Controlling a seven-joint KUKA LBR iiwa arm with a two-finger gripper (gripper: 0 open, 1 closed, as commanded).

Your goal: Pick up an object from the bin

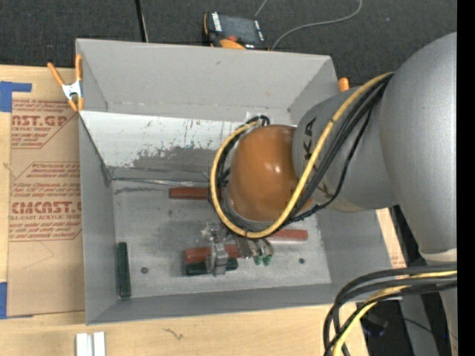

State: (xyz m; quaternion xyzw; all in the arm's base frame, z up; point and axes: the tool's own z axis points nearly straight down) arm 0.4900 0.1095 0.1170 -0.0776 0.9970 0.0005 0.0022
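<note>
Gripper is low at the front middle of the bin, over a short red-brown block. A dark green piece lies just beside the block. Claw apart or together: cannot tell. Long green bar lies well apart, by the left wall.

Green bar: dark, lies flat on the floor of the bin, along the left wall near the front corner.
Brown-red bar: flat at the foot of the far sloping wall.
Red bar: right side of the floor, left end hidden.
Black-and-orange device: outside, just beyond the far wall.
</note>
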